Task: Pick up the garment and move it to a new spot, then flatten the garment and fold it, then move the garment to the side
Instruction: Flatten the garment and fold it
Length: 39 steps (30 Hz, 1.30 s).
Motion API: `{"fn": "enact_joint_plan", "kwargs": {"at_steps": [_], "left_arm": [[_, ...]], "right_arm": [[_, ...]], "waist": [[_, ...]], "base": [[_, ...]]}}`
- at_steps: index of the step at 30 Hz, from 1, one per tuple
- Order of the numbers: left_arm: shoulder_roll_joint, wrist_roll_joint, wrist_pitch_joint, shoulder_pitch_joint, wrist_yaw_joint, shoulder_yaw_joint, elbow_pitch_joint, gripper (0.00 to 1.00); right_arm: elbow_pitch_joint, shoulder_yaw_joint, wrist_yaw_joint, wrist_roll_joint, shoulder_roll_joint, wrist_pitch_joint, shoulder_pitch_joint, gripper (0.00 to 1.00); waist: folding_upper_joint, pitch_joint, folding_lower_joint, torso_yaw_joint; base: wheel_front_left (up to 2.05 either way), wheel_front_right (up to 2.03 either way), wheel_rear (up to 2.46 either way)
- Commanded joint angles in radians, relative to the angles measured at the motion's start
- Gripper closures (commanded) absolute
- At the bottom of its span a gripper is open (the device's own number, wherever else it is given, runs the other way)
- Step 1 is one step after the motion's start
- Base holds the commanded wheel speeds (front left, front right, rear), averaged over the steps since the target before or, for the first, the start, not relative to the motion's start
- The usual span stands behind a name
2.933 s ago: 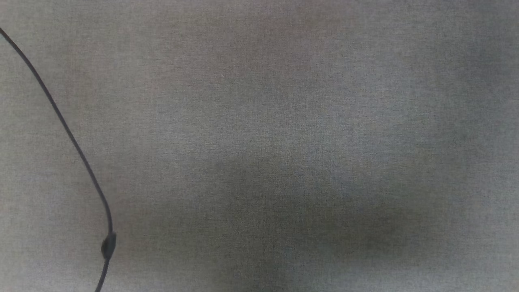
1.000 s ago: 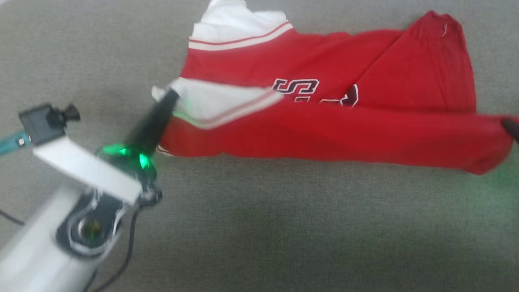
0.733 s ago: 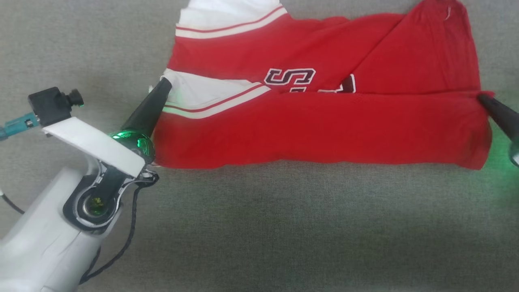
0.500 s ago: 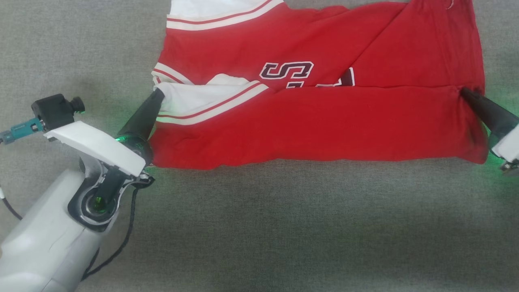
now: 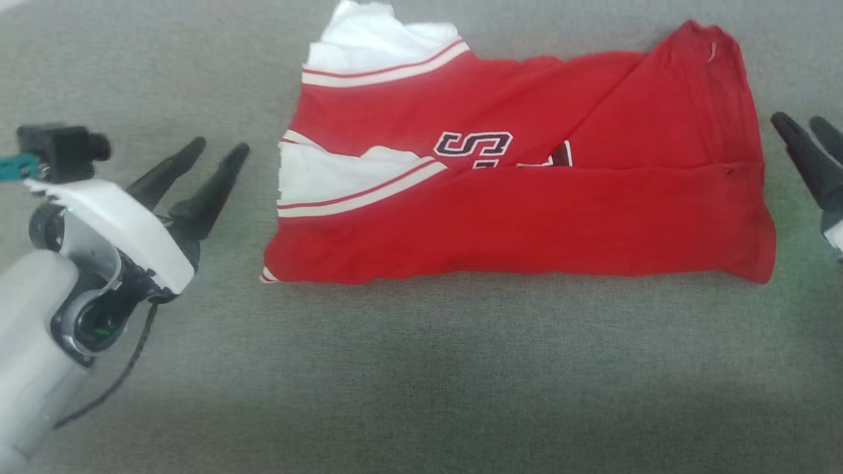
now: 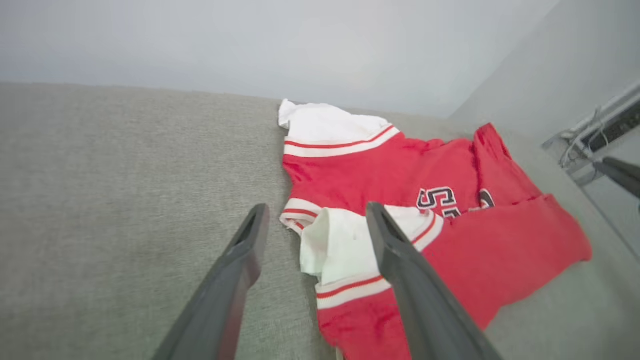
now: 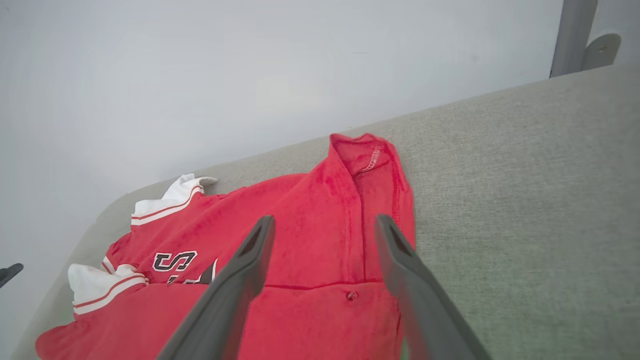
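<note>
Head view: the garment (image 5: 527,217) is laid folded on a grey fabric surface (image 5: 421,368).
Left of the garment, the left end effector (image 5: 217,148) is held spread wide, empty, fingers angled toward it; right of the garment, the right end effector (image 5: 799,120) is likewise spread.

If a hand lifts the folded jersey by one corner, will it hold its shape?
Probably not: the jersey lies in soft creased layers, so it would likely droop and unfold. Its loose white sleeve may flop out.
</note>
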<state>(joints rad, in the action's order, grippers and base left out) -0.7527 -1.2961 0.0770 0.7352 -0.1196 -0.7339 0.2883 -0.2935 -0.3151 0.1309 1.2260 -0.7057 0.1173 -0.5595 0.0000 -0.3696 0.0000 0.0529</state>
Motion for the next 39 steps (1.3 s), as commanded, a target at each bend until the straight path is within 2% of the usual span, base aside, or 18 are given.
{"fn": "enact_joint_plan", "kwargs": {"at_steps": [1,5,10,13,16,19,20,21,23,24,31,35,36,39], "left_arm": [[-0.009,0.029,-0.029,0.026,0.012,-0.018,-0.017,0.00],[-0.066,0.051,-0.229,0.053,0.077,-0.095,-0.106,0.00],[-0.113,0.006,-0.523,0.073,0.156,-0.188,-0.216,0.00],[-0.105,-0.015,-0.592,0.082,0.194,-0.205,-0.213,0.00],[-0.094,-0.010,-0.606,0.098,0.217,-0.207,-0.157,0.00],[-0.056,-0.023,-0.623,0.095,0.193,-0.218,-0.075,0.00],[-0.051,-0.026,-0.632,0.094,0.182,-0.227,-0.054,0.08],[-0.041,-0.029,-0.638,0.091,0.175,-0.235,-0.039,0.36],[-0.014,-0.059,-0.653,0.078,0.156,-0.238,-0.020,0.82],[-0.001,-0.071,-0.655,0.074,0.146,-0.234,-0.014,1.00],[0.016,-0.095,-0.664,0.085,0.098,-0.229,0.024,1.00],[0.030,-0.092,-0.647,0.097,0.078,-0.222,0.027,1.00],[0.030,-0.092,-0.647,0.097,0.078,-0.222,0.027,1.00],[0.038,-0.078,-0.632,0.111,0.068,-0.217,0.019,1.00]], "right_arm": [[0.003,0.006,0.000,-0.008,-0.007,-0.007,0.019,0.00],[0.022,0.026,0.000,-0.018,-0.021,-0.009,0.036,0.00],[0.045,0.043,0.000,-0.040,-0.023,0.002,0.042,0.00],[0.063,0.047,0.000,-0.057,-0.012,0.006,0.034,0.00],[0.086,0.052,0.000,-0.071,-0.003,0.016,0.020,0.00],[0.116,0.066,0.000,-0.089,0.006,0.032,0.009,0.00],[0.121,0.070,0.000,-0.095,0.009,0.033,0.003,0.00],[0.124,0.076,0.000,-0.102,0.011,0.035,0.000,0.00],[0.128,0.084,0.000,-0.118,0.009,0.041,0.002,0.00],[0.128,0.088,0.000,-0.126,0.007,0.043,0.003,0.00],[0.156,0.088,0.000,-0.193,-0.023,0.115,-0.004,0.00],[0.210,0.002,0.000,-0.243,-0.101,0.305,0.006,0.00],[0.210,0.002,0.000,-0.243,-0.101,0.305,0.006,0.00],[0.253,-0.062,0.000,-0.263,-0.170,0.496,0.011,0.00]], "waist": [[0.0000,0.017,0.0000,0.011],[0.0000,0.025,0.0000,0.013],[0.0000,0.020,0.0000,0.004],[0.0000,0.007,0.0000,-0.011],[0.0000,-0.012,0.0000,-0.033],[0.0000,-0.033,0.0000,-0.062],[0.0000,-0.039,0.0000,-0.069],[0.0000,-0.043,0.0000,-0.074],[0.0000,-0.049,0.0000,-0.080],[0.0000,-0.051,0.0000,-0.082],[0.0000,-0.056,0.0000,-0.073],[0.0000,-0.055,0.0000,-0.061],[0.0000,-0.055,0.0000,-0.061],[0.0000,-0.064,0.0000,-0.053]], "base": [[0.00,0.00,0.00],[0.00,0.00,0.00],[0.00,0.00,0.00],[0.00,0.00,0.00],[0.00,0.00,0.00],[0.00,0.00,0.00],[0.00,0.00,0.00],[0.00,0.00,0.00],[0.00,0.00,0.00],[0.00,0.00,0.00],[0.00,0.00,0.00],[0.00,0.00,0.00],[0.00,0.00,0.00],[0.00,0.00,0.00]]}}
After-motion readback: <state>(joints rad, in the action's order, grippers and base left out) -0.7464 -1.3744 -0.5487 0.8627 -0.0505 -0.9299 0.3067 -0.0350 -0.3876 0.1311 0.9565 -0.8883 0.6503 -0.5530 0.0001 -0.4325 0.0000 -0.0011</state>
